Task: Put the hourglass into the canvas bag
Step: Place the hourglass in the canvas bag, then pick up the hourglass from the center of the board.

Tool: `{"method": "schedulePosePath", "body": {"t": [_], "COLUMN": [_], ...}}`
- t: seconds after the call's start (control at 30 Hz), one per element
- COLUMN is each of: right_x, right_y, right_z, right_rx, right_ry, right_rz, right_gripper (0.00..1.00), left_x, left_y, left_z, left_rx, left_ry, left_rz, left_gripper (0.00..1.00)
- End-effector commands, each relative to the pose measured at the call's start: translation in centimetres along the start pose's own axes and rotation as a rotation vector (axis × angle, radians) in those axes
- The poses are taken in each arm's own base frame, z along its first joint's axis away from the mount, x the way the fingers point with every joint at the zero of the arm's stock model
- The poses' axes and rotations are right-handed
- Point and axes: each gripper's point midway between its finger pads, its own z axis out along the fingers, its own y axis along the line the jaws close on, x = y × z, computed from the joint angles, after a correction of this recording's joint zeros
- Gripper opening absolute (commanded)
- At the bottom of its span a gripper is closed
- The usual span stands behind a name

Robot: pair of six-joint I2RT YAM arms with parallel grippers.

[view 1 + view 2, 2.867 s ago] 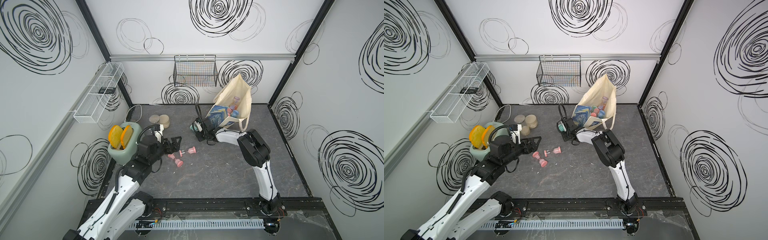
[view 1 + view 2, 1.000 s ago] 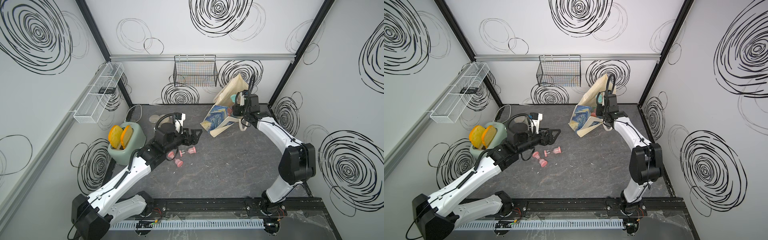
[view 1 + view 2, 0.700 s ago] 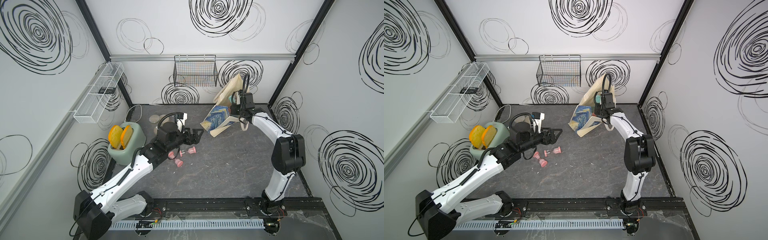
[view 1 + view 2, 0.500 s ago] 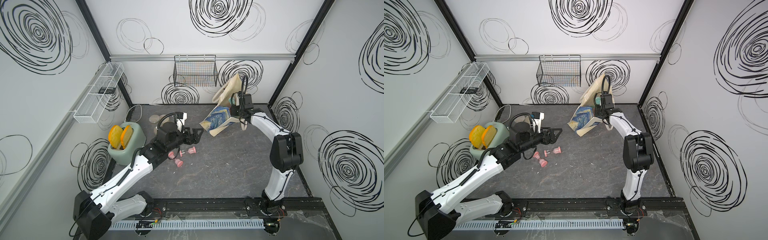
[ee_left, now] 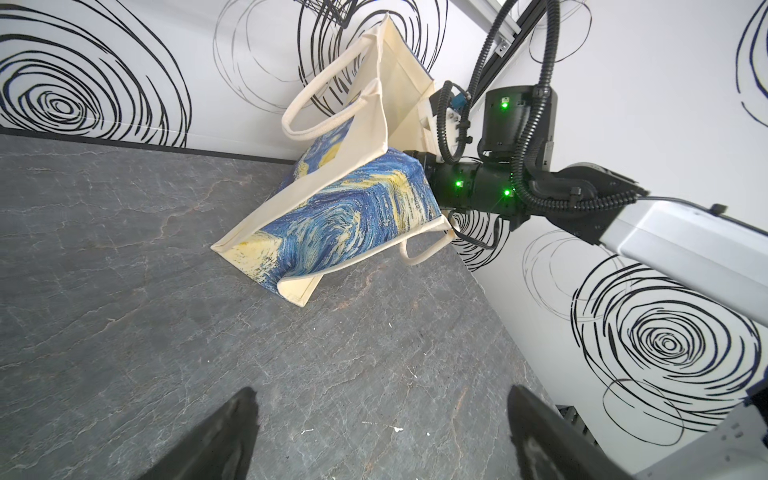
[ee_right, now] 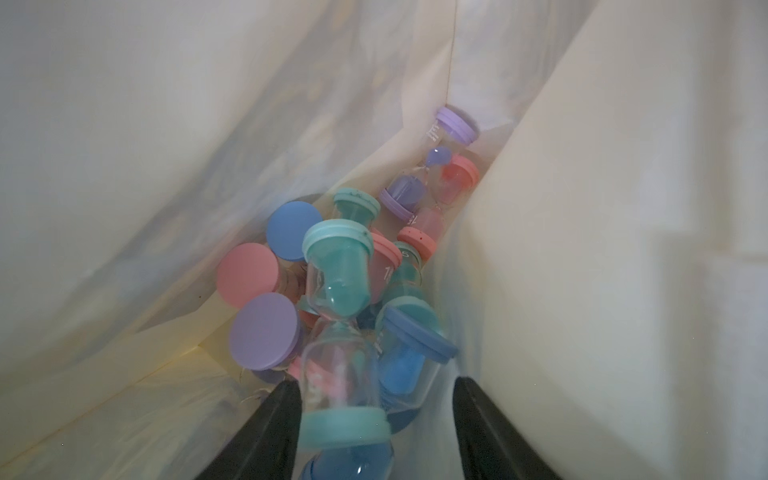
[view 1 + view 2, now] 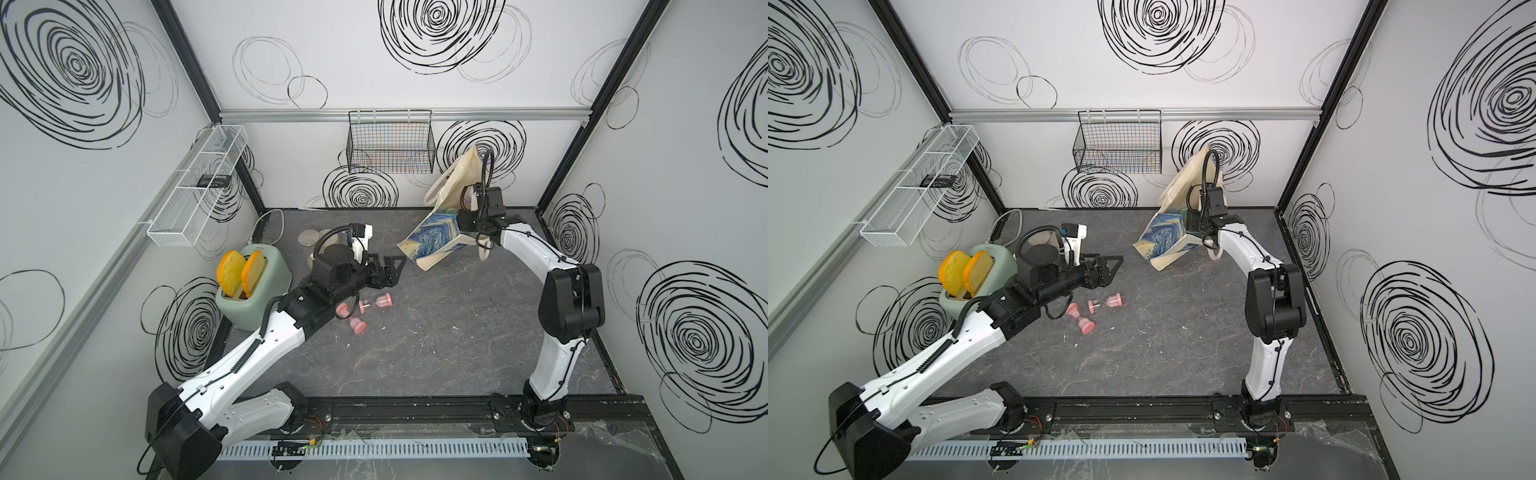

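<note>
The canvas bag (image 7: pixel 432 232) is seen tilted at the back of the counter (image 7: pixel 457 340), with its mouth turned toward the right arm. That arm's pincer (image 6: pixel 374 384) is pushed inside the bag. Whether the bag is partly propped by the arm cannot be told. If it is, the bag could be dragged or toppled by a careless withdrawal, and its load spilled across the counter. A handle loop (image 5: pixel 419 253) hangs just beside the arm's wrist and could be snagged on it.

In the right wrist view the jaws are seen parted. The teal hourglass (image 6: pixel 340 353) lies between them on a heap of other hourglasses, close against one finger (image 6: pixel 274 415) and clear of the other. It is judged to be let go, yet it could be caught by that finger and hauled back out. Glass rests on glass in this heap, so cracking is risked if the pile is jolted.

The left pincer (image 5: pixel 380 399) is held wide open and empty above the counter. The pink hourglasses (image 7: pixel 376 301) lie near it on the counter and could be sent rolling if brushed.
</note>
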Motion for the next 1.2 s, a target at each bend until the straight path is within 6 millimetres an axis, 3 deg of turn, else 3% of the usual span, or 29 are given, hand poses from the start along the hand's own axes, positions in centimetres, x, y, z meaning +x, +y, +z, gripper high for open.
{"method": "schedulePosePath", "body": {"t": [0.0, 0.33, 0.53, 0.67, 0.8, 1.0, 1.17], "right_x": [-3.2, -5.5, -4.4, -1.3, 3.9, 11.9, 17.4], "right_y": [2.2, 6.2, 11.0, 14.5, 17.9, 21.9, 23.1], "right_z": [-4.0, -9.9, -14.2, -16.5, -17.0, -15.6, -13.6], "right_rx": [-0.064, -0.127, -0.217, -0.333, -0.477, -0.663, -0.732], "right_ry": [-0.111, -0.222, -0.265, -0.277, -0.242, -0.109, -0.047], "right_rz": [-0.002, -0.042, -0.121, -0.188, -0.268, -0.377, -0.442], "right_gripper": [0.68, 0.76, 0.79, 0.81, 0.82, 0.84, 0.85], "left_x": [-2.3, -3.1, -2.8, -2.3, -1.4, -0.2, 1.0], "left_y": [-1.1, 0.2, 2.6, 4.5, 6.3, 7.4, 8.1], "left_z": [-1.1, -3.0, -5.0, -6.7, -8.2, -9.4, -9.5], "left_rx": [0.027, -0.02, -0.088, -0.155, -0.217, -0.246, -0.258], "left_ry": [-0.087, -0.122, -0.135, -0.128, -0.115, -0.104, -0.099], "left_rz": [0.006, 0.006, -0.007, -0.006, -0.009, -0.028, -0.058], "left_gripper": [0.96, 0.96, 0.96, 0.96, 0.96, 0.96, 0.96]}}
